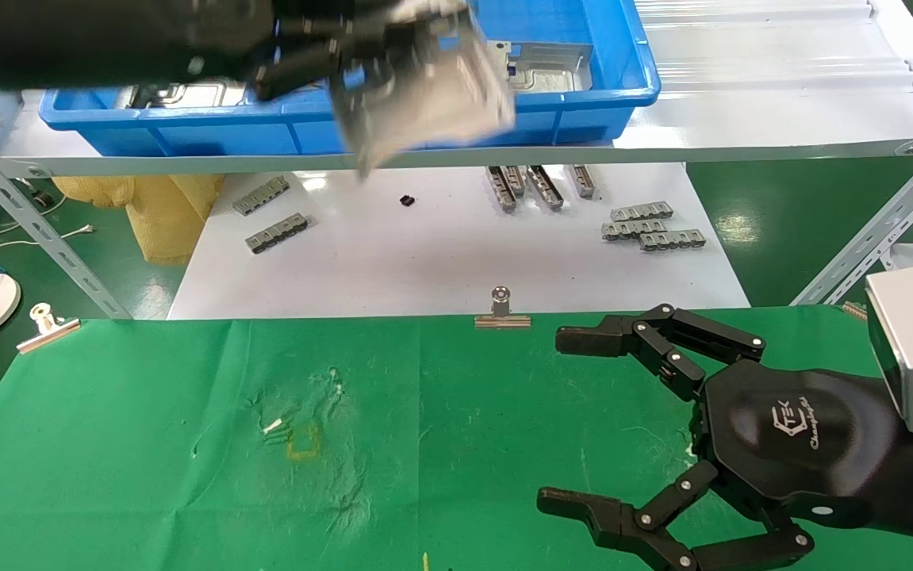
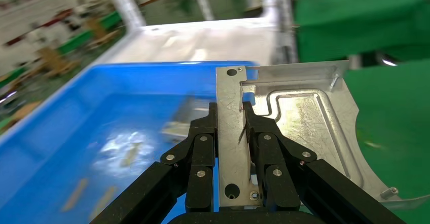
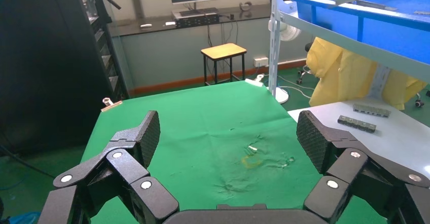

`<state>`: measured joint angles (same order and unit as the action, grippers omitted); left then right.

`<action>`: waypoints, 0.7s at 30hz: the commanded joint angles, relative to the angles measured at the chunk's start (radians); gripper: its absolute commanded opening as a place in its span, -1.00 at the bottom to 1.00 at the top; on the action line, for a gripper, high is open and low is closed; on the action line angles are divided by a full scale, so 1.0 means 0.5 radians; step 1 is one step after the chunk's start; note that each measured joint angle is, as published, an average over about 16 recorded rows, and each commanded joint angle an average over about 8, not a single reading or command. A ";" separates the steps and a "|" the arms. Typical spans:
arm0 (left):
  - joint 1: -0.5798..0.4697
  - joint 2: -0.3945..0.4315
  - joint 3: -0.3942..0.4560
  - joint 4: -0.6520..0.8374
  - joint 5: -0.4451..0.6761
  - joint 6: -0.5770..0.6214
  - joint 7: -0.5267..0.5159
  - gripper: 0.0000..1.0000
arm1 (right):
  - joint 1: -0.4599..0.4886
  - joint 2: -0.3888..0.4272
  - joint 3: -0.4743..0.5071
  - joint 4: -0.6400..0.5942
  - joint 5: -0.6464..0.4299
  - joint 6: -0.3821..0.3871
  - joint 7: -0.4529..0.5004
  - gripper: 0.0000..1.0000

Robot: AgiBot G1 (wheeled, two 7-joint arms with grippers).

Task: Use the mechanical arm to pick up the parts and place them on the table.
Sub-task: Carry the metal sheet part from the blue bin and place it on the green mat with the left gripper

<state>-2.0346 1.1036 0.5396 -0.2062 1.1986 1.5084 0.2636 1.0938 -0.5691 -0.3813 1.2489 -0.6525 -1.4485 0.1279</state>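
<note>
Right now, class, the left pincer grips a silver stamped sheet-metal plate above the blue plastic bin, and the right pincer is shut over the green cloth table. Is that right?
Not quite. The right pincer is open, its fingers spread wide with nothing between them, as the right wrist view shows. The rest holds: the left pincer grips the silver stamped sheet-metal plate above the blue plastic bin, and the right one is over the green cloth table.
</note>
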 commanded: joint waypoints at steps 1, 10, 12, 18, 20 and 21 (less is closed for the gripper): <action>0.004 -0.029 0.003 -0.006 -0.002 0.142 0.065 -1.00 | 0.000 0.000 0.000 0.000 0.000 0.000 0.000 1.00; 0.285 -0.179 0.170 -0.302 -0.064 0.180 0.285 -1.00 | 0.000 0.000 0.000 0.000 0.000 0.000 0.000 1.00; 0.335 -0.212 0.221 -0.349 -0.069 0.174 0.318 -1.00 | 0.000 0.000 0.000 0.000 0.000 0.000 0.000 1.00; 0.422 -0.248 0.408 -0.413 0.029 0.159 0.460 -1.00 | 0.000 0.000 0.000 0.000 0.000 0.000 0.000 1.00; 0.436 -0.242 0.474 -0.414 0.079 0.158 0.517 -1.00 | 0.000 0.000 0.000 0.000 0.000 0.000 0.000 1.00; 0.442 -0.238 0.506 -0.411 0.103 0.158 0.544 -1.00 | 0.000 0.000 0.000 0.000 0.000 0.000 0.000 1.00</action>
<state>-1.8156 0.9864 0.7867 -0.4010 1.2380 1.5891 0.5293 1.0938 -0.5691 -0.3814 1.2489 -0.6524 -1.4484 0.1279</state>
